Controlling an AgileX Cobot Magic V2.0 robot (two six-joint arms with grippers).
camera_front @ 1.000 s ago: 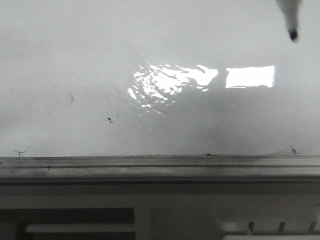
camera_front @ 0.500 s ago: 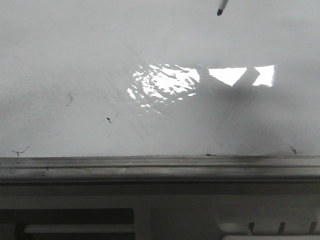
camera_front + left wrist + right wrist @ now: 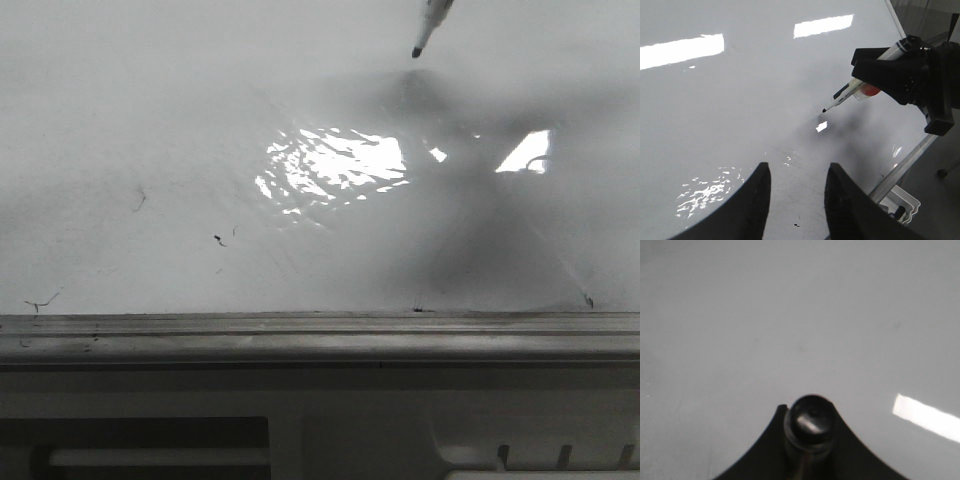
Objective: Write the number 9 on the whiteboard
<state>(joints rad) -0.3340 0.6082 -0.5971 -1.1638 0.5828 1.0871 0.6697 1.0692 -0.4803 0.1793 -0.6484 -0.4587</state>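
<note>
The whiteboard (image 3: 150, 100) is glossy white with a wrinkled glare patch (image 3: 330, 165), tiny black stray marks (image 3: 219, 239) and a grey bottom rail (image 3: 320, 325). No number 9 shows on it in any view. My right gripper (image 3: 900, 75) is shut on a marker (image 3: 845, 92), tip pointing down, close over the board. The tip enters the front view at the top (image 3: 418, 48). In the right wrist view the marker's end (image 3: 810, 421) sits between the fingers. My left gripper (image 3: 797, 172) is open and empty above the board (image 3: 740, 100).
A white tray (image 3: 900, 205) with dark items stands beyond the board's rail in the left wrist view. A white frame (image 3: 350, 430) runs below the rail in the front view. A dark shadow lies on the board under the right arm.
The marker tip moved left from the top right corner, then came down toward the board. The arm's shadow spread over the right part of the glare.
</note>
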